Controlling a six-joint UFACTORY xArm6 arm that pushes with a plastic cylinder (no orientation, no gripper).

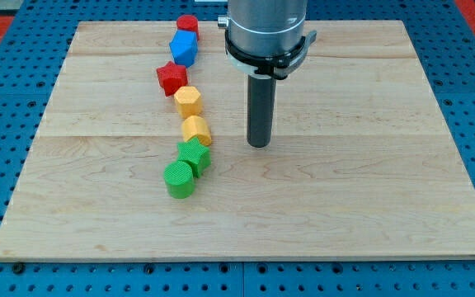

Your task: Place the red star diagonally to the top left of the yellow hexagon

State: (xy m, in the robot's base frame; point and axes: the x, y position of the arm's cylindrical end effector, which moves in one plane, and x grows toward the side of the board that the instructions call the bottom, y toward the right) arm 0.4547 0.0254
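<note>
The red star [171, 77] lies on the wooden board [369, 206], left of centre near the view's top. The yellow hexagon [188, 101] sits just below and right of it, touching or nearly touching. My tip [258, 145] rests on the board to the right of the block column, about level with a second yellow block [196, 129], and clear of all blocks. The red star is up and to the left of my tip.
A red cylinder [188, 25] and a blue block [184, 48] stand above the red star. A green star [195, 154] and a green cylinder [179, 179] lie below the second yellow block. The board sits on a blue perforated table.
</note>
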